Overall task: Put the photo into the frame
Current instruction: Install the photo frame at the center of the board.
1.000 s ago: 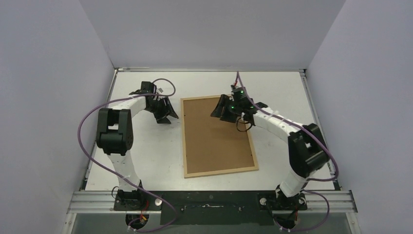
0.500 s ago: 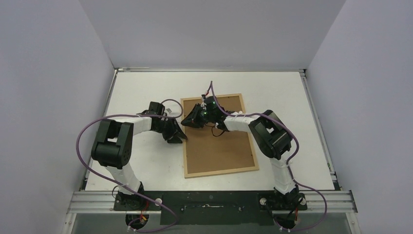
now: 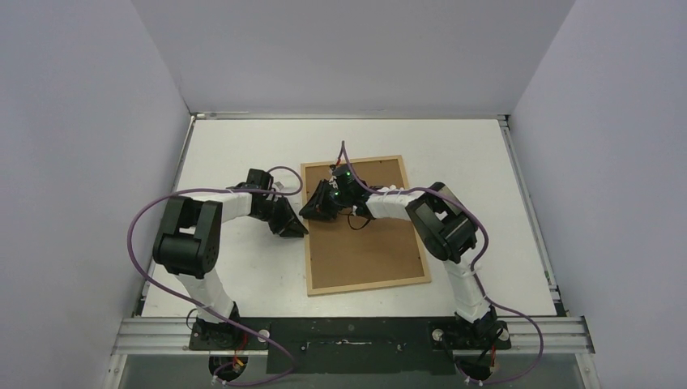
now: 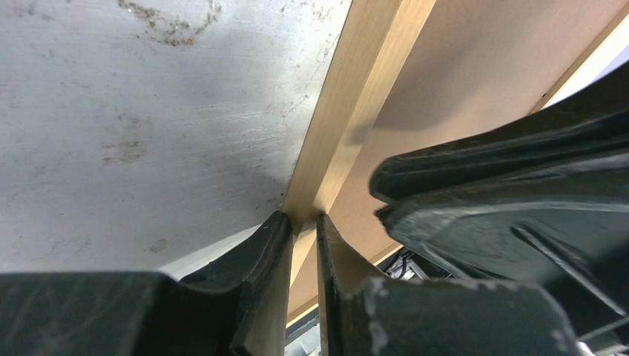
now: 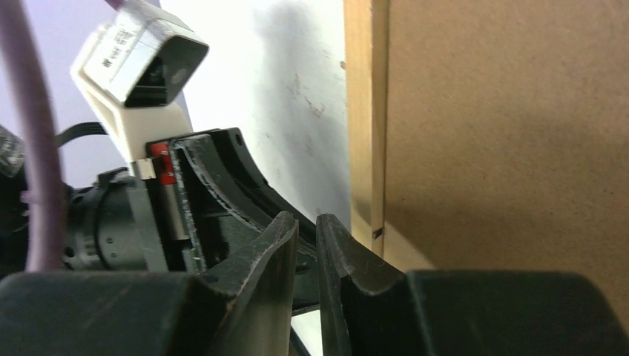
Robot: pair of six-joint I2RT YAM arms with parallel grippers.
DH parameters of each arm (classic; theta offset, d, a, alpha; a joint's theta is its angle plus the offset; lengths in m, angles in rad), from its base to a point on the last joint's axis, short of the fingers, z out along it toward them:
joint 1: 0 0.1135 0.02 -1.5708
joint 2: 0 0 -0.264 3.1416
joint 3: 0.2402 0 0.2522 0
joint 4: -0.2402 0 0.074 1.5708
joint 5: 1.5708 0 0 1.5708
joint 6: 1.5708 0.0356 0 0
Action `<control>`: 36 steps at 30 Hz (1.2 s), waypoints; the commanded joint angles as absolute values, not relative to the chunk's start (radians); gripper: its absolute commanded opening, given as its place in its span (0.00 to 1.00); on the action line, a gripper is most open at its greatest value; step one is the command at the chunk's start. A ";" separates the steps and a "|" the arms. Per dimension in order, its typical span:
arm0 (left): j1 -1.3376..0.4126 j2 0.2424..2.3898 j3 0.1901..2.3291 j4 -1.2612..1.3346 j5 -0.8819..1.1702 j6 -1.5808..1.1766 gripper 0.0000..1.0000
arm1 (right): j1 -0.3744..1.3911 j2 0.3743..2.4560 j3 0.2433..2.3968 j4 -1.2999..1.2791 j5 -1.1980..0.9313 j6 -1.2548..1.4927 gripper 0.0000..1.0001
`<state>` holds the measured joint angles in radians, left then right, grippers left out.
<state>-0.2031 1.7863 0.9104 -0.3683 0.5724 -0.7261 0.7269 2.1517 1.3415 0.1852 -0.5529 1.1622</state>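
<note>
1. The table (image 3: 259, 267) shows bare white surface on the outer side of both grippers.
2. The frame (image 3: 364, 251) lies flat with its brown back up. Nearly all of it lies to the right of the two sets of fingertips, which meet at its left rail.
3. The right gripper (image 5: 307, 219) was over the frame's far right part a second ago, with its jaws wider. It has since swung across, so its tips sit just off the rail's outer edge. The jaws are down to a slit, with nothing visible between them.
4. The left gripper (image 4: 304, 219) was already near this rail and now sits almost tip to tip with the right one. Its jaws have also narrowed to a slit. Rail wood shows in that slit, but I cannot tell whether it is clamped.
5. The photo is in no view, so I cannot tell where it is. With both grippers at one rail, the frame probably has to be lifted or turned first, so insertion looks not yet begun.
</note>
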 commanded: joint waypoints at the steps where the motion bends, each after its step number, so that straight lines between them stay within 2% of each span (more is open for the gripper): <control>1: -0.204 1.852 0.905 -0.441 0.445 -0.693 0.13 | 0.736 2.146 1.359 0.175 -0.542 1.138 0.20; 18: -0.175 1.883 0.922 -0.468 0.436 -0.671 0.13 | 0.737 2.144 1.339 0.047 -0.490 1.068 0.25; 27: -0.165 1.894 0.929 -0.480 0.434 -0.660 0.13 | 0.734 2.155 1.333 0.003 -0.464 1.033 0.19; 36: -0.157 1.905 0.936 -0.494 0.428 -0.651 0.13 | 0.715 2.142 1.310 -0.044 -0.430 1.015 0.18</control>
<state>-0.1665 1.8462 0.9600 -0.4370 0.6380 -0.7120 0.7269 2.1509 1.3407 0.0944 -0.5236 1.0737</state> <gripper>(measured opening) 0.134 0.177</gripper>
